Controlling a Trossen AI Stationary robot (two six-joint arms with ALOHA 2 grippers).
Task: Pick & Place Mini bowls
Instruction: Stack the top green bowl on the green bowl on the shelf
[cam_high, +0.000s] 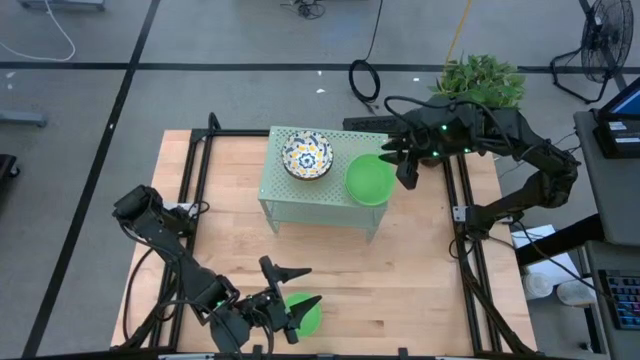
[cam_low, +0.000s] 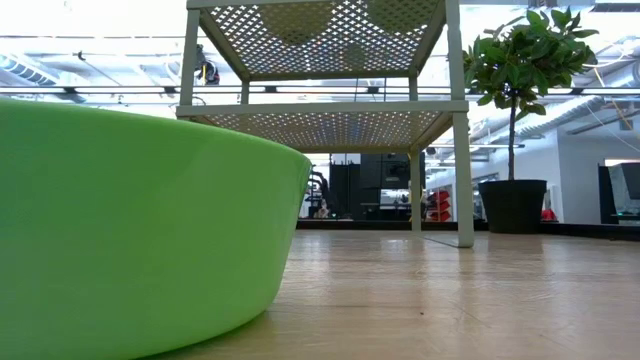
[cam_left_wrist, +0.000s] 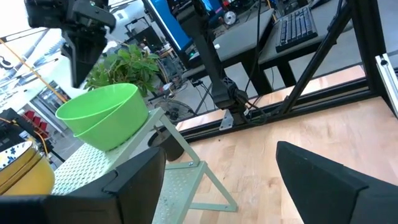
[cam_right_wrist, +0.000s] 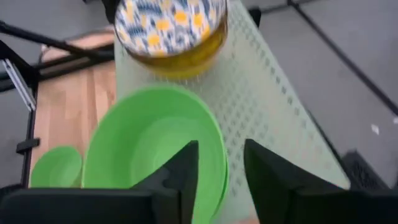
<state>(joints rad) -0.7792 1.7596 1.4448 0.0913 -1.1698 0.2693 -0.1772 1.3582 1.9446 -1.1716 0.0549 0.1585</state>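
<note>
A pale green perforated stand (cam_high: 320, 190) sits at the table's far middle. On its top rest a floral mini bowl (cam_high: 307, 157) and, at the right end, two nested green mini bowls (cam_high: 370, 180). My right gripper (cam_right_wrist: 221, 180) is open at those green bowls (cam_right_wrist: 149, 149). One finger is over the inside and one outside the right rim. Another green mini bowl (cam_high: 308, 320) rests on the table at the near edge, and fills the left of the low view (cam_low: 130, 220). My left gripper (cam_high: 313, 286) hovers level well above it, open and empty.
A potted plant (cam_high: 485, 78) stands beyond the table's far right corner. Black frame rails (cam_high: 465, 230) run along the table's sides. Bare wood (cam_high: 400, 280) lies between the stand and the near edge. A desk with a keyboard (cam_left_wrist: 298, 25) is off the right side.
</note>
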